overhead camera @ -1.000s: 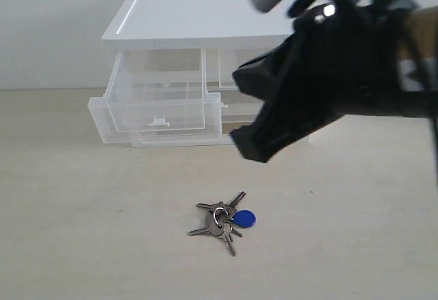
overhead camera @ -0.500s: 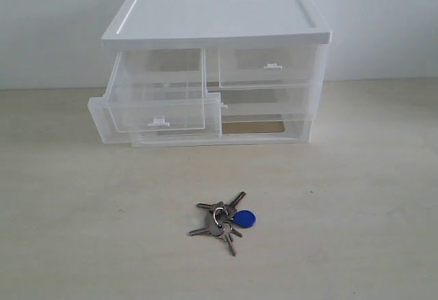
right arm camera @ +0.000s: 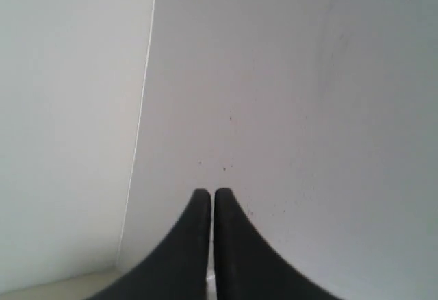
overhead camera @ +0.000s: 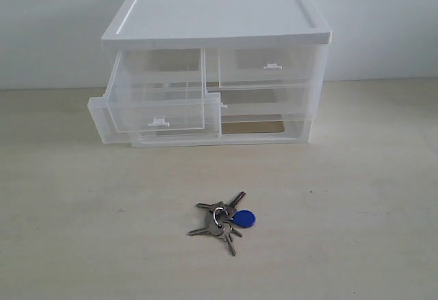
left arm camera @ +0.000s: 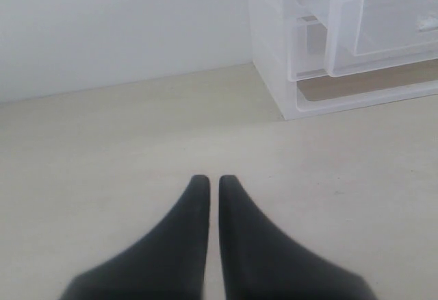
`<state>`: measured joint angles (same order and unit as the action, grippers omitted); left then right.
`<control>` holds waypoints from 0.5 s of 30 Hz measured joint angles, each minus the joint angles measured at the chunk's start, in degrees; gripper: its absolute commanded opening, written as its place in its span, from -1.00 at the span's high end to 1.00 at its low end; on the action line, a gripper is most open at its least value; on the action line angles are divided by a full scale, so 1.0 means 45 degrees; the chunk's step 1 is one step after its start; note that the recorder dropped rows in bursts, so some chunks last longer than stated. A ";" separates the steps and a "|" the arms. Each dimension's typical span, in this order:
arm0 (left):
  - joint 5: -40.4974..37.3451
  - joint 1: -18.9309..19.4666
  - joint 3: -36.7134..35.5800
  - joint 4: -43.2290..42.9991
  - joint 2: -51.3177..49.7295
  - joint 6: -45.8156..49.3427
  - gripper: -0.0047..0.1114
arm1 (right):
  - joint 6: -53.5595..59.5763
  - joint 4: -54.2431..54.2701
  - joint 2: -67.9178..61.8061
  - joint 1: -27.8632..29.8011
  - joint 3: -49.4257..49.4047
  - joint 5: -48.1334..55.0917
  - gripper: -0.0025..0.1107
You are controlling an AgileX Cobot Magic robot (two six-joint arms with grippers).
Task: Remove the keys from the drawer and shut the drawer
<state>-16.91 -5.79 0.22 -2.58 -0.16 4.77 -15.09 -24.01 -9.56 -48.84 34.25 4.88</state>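
The keys (overhead camera: 222, 220), a silver bunch with a round blue tag (overhead camera: 243, 218), lie on the table in front of the unit. The drawer (overhead camera: 159, 108), the clear left-hand half-width one, stands pulled out from the white-topped unit (overhead camera: 215, 16); it also shows in the left wrist view (left arm camera: 383, 22). Neither gripper appears in the exterior view. My left gripper (left arm camera: 213, 180) is shut and empty above bare table, off to the side of the unit. My right gripper (right arm camera: 209, 194) is shut and empty, facing a white wall.
The right-hand half-width drawer (overhead camera: 267, 64) is pushed in, and full-width drawers (overhead camera: 267, 101) sit below it. A white wall stands behind the unit. The beige table (overhead camera: 356, 204) spreads around the keys.
One second ago a black arm filled the upper right of the exterior view; it has left the view. Keys and drawer have not moved.
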 measured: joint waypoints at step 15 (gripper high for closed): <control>0.0000 0.0000 0.0000 0.0000 0.0000 0.0000 0.84 | 0.0641 0.1623 0.0000 0.7676 -0.3232 -0.2273 0.96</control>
<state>-16.91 -5.79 0.22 -2.58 -0.16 4.77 -12.21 -16.70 -9.56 -14.30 19.71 -5.35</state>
